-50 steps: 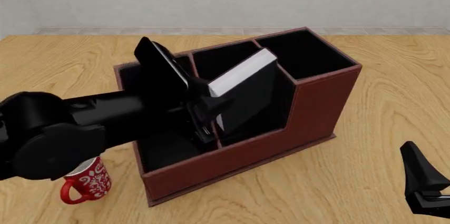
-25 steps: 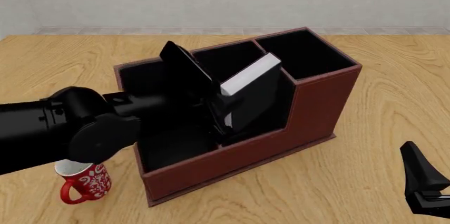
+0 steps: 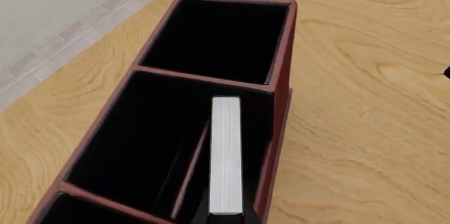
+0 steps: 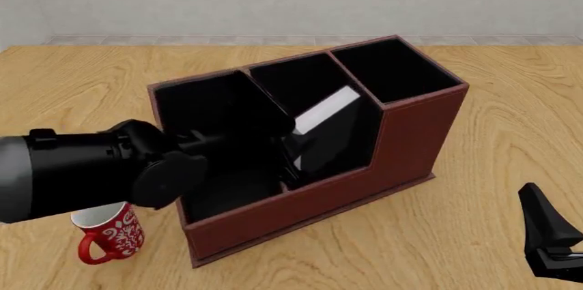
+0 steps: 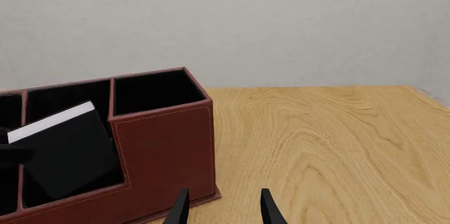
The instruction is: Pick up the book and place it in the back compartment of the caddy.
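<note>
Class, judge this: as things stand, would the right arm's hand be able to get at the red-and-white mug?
Probably not easily. The right hand sits beside the caddy's tall end, while the mug stands at the far end, with the caddy and left arm between them.

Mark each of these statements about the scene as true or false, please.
1. The book is tilted inside the caddy. True.
2. The mug stands inside the caddy. False: it stands on the table beside it.
3. The right tool holds the book. False: it is open and empty, apart from the caddy.
4. The book's white page edges show. True.
5. The caddy lies on its side. False: it stands upright.
</note>
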Available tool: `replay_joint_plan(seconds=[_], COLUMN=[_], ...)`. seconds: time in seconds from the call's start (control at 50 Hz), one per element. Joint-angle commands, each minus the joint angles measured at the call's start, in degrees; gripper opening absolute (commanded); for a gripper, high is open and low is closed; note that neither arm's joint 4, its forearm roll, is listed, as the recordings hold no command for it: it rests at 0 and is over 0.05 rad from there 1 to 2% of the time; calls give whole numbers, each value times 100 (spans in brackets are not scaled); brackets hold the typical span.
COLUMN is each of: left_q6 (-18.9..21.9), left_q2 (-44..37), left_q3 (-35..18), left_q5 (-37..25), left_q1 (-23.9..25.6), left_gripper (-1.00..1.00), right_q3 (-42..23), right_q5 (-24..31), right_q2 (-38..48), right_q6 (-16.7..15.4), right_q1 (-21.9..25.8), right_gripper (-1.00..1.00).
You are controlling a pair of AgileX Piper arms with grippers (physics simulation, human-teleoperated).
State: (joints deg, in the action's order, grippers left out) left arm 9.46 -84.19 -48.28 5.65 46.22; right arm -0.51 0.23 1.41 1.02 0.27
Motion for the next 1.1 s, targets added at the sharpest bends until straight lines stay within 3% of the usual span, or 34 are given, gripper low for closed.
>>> replay_joint_plan(seconds=[0.02, 0.46, 0.48, 1.1], left_q6=[102, 46, 42, 46], left_q2=[-210, -469, -465, -307], left_q3=[-68, -49, -43, 131], left_q5=[188, 316, 318, 310], left_q1=[-40, -88, -86, -131], left_gripper=[-100, -100, 100, 100], right_q3=[0, 0, 0, 0], right_q5=[0, 1, 0, -1], right_q2=[0, -2, 0, 2], right_q6=[0, -1, -2, 1], right_q1=[-1, 1, 1, 0], right_gripper=[100, 100, 100, 100])
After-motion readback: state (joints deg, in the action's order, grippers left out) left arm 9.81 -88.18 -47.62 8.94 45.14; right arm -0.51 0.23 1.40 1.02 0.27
